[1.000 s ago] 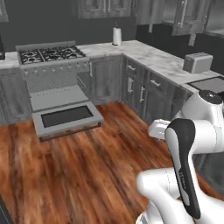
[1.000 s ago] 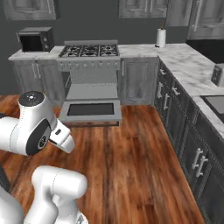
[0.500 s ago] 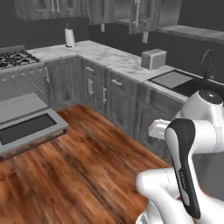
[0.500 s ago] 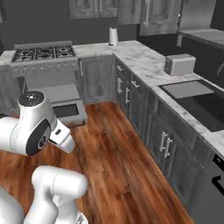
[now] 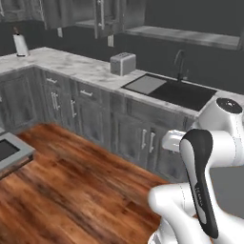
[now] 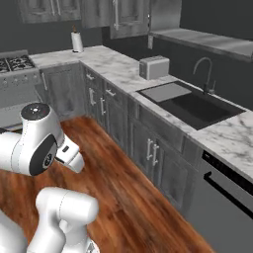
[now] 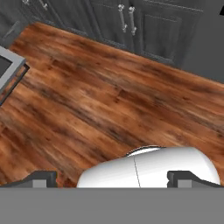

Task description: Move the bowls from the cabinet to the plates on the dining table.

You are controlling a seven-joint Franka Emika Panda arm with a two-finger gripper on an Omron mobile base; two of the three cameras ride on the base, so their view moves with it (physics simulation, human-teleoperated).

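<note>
Dark grey wall cabinets (image 5: 102,14) (image 6: 118,14) with long silver handles hang above the marble counter (image 5: 81,69), doors closed. The bowls, the plates and the dining table are out of view. In the hand view my gripper (image 7: 113,178) hangs open over the wooden floor (image 7: 100,96), its dark fingertips (image 7: 41,177) far apart and nothing held between them. The arm is folded close to the base.
A toaster (image 5: 123,63) (image 6: 154,67) stands beside the sink (image 5: 176,93) (image 6: 192,106) with its faucet (image 6: 205,74). A paper towel roll (image 6: 77,42) sits in the corner, a stove (image 6: 15,64) at left. An open oven door (image 5: 9,151) juts over the floor. Low cabinets line the counter.
The whole picture has slid left as the base turns right: the stove has left the middle, and the sink and toaster have come in. The arm keeps its folded pose, gripper still open.
</note>
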